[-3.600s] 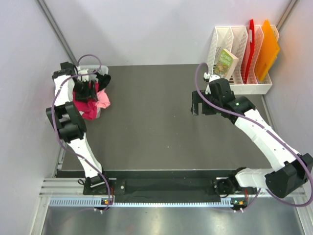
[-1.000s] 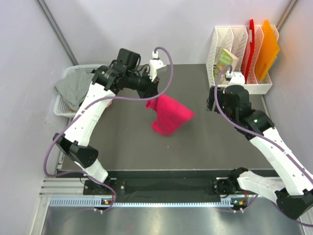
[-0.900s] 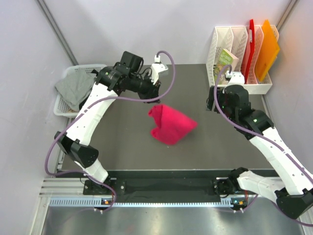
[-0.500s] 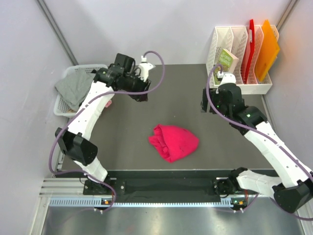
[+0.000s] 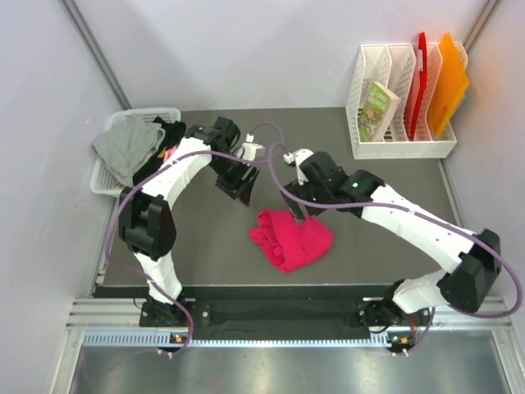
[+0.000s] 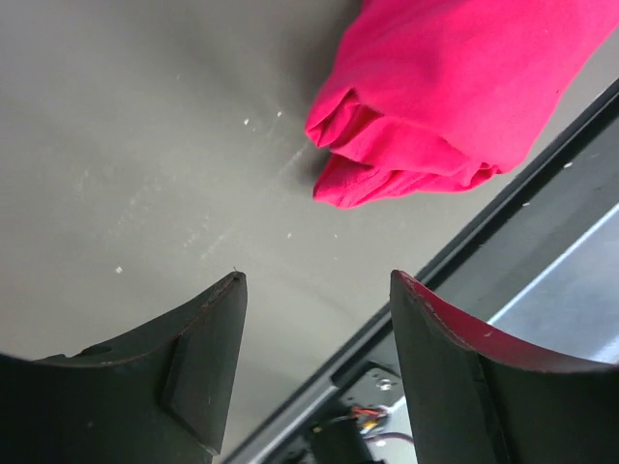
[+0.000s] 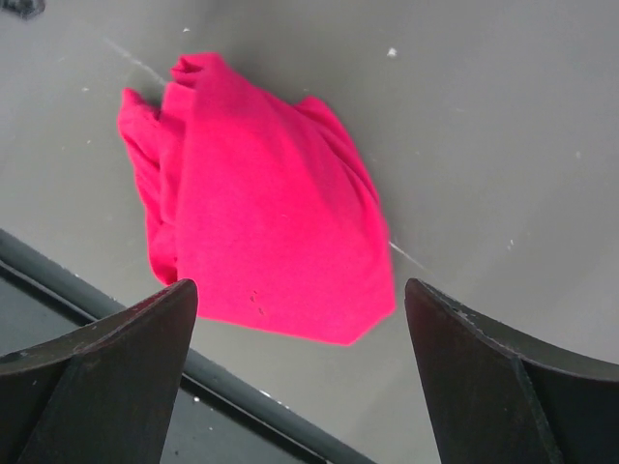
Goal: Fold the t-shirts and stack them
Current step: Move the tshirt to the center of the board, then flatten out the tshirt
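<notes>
The crimson-red t-shirt (image 5: 291, 238) lies crumpled in a heap on the dark table near the front middle; it also shows in the left wrist view (image 6: 445, 97) and the right wrist view (image 7: 261, 203). My left gripper (image 5: 242, 190) is open and empty, above the table just left of and behind the heap. My right gripper (image 5: 297, 209) is open and empty, hovering over the heap's far edge. A grey t-shirt (image 5: 127, 148) drapes over the white mesh basket (image 5: 105, 176), with bits of black (image 5: 174, 131) and pink cloth (image 5: 170, 153) beside it.
A white file rack (image 5: 402, 123) at the back right holds a book (image 5: 377, 100), a red folder (image 5: 420, 70) and an orange folder (image 5: 447, 82). The table's front edge and a black rail (image 5: 279, 312) run close in front of the red heap.
The left gripper carried the red t-shirt from the basket to mid-table and let it go; it dropped into a heap. Both arms have since swung in toward it, the right gripper coming over it.
</notes>
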